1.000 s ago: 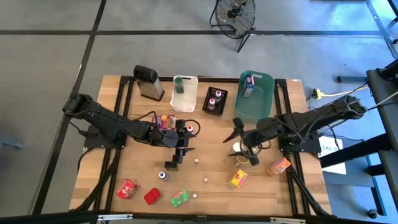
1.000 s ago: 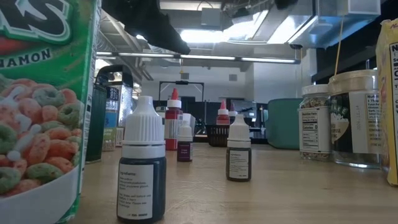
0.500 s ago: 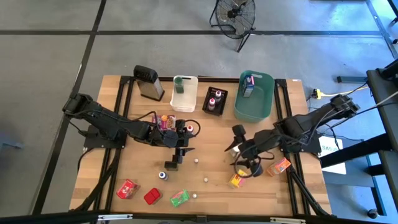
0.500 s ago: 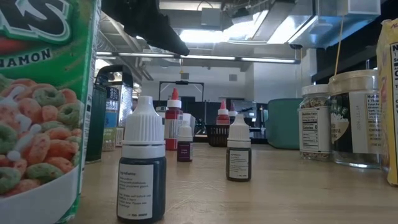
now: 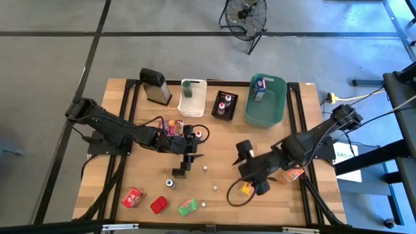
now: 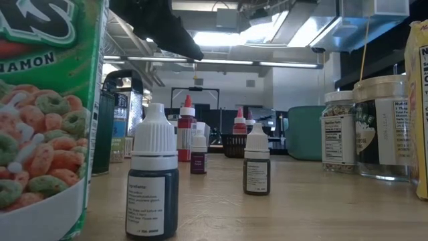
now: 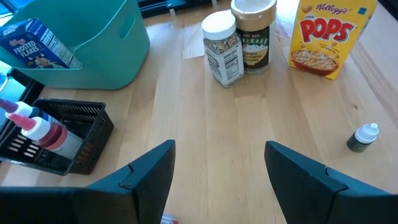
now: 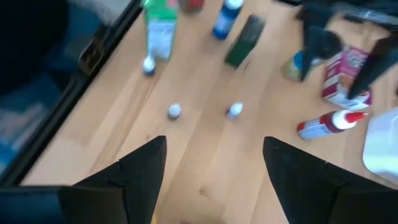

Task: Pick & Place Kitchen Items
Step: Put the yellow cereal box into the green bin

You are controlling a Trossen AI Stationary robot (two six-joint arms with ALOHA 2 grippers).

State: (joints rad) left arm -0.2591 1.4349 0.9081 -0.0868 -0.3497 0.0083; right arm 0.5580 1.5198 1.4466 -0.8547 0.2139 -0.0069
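Kitchen items lie scattered on the wooden table: two red packets [image 5: 133, 197], a green packet [image 5: 187, 207], a yellow packet [image 5: 247, 188], an orange packet [image 5: 292, 174] and small capped bottles [image 5: 170, 183]. Two jars [image 7: 224, 46] stand upright beside the yellow packet [image 7: 326, 37]. My left gripper [image 5: 197, 146] hovers at mid-table, open and empty [image 7: 217, 168]. My right gripper [image 5: 244, 156] hangs above the table right of centre, slanting down, open with nothing between its fingers [image 8: 214, 168]. In the high view the right arm hides the jars.
A teal bin [image 5: 279, 110] holding a blue packet, a black basket [image 5: 224, 104] with red-capped bottles, a white bin [image 5: 193, 97] and a grater [image 5: 155, 86] line the far edge. Bare wood [image 7: 236, 124] lies ahead of the left gripper.
My right gripper has swung from near the teal bin toward the table's near edge, tipping steeply downward; its arm now covers the jars in the high view. The left arm has kept still.
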